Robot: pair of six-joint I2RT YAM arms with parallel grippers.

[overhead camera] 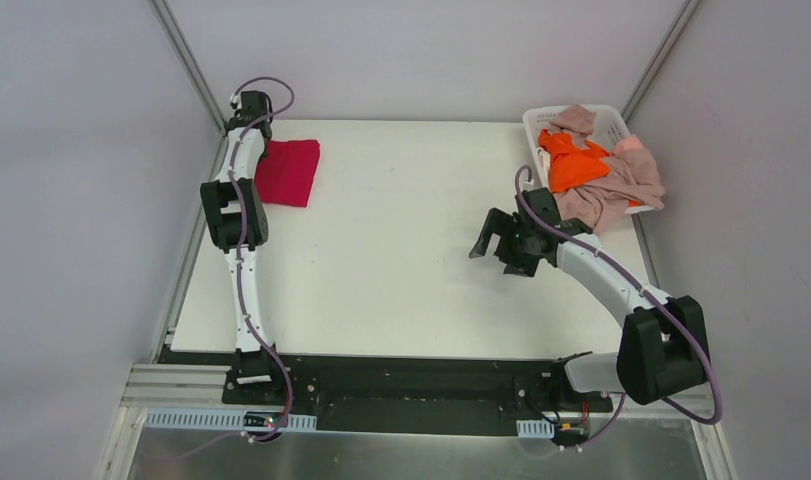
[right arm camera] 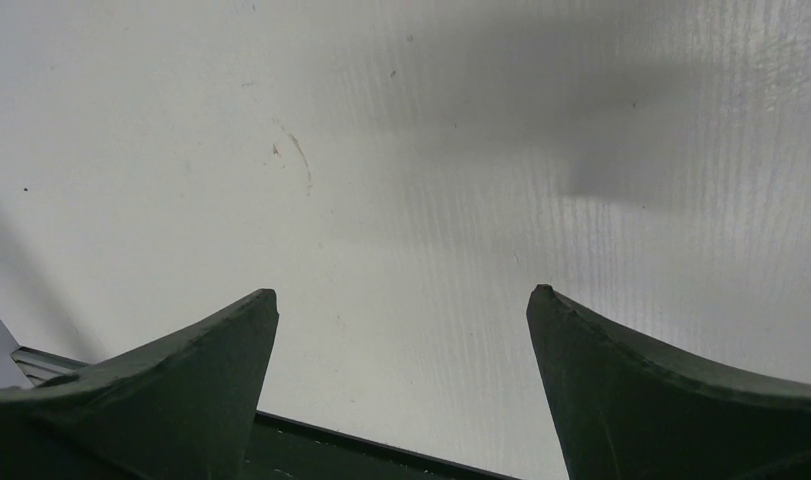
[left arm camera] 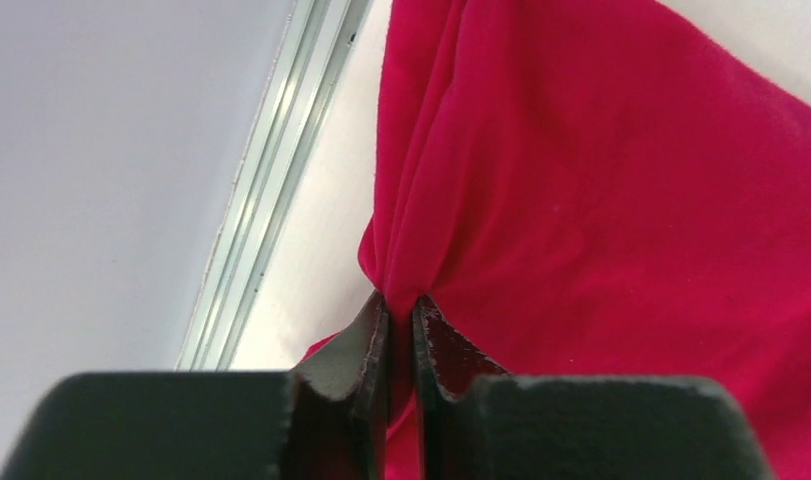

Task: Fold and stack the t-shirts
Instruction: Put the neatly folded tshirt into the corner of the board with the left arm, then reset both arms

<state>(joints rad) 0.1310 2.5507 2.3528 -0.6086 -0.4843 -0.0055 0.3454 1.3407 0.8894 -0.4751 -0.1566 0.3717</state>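
Note:
A crimson-red t-shirt [overhead camera: 289, 172] lies folded at the table's far left. My left gripper [overhead camera: 263, 143] is at its left edge. In the left wrist view that gripper [left arm camera: 401, 305] is shut on a bunched pinch of the red t-shirt [left arm camera: 601, 200]. An orange t-shirt [overhead camera: 571, 165] and pink-beige t-shirts [overhead camera: 621, 185] are heaped in and over the basket at the far right. My right gripper [overhead camera: 491, 244] hangs open over bare table just left of that heap. In the right wrist view the right gripper [right arm camera: 401, 295] has nothing between its fingers.
The white plastic basket [overhead camera: 533, 122] stands at the far right corner, with cloth spilling over its near side. A metal rail [left arm camera: 271, 200] runs along the table's left edge, close to the red shirt. White table [overhead camera: 401, 250] lies between the arms.

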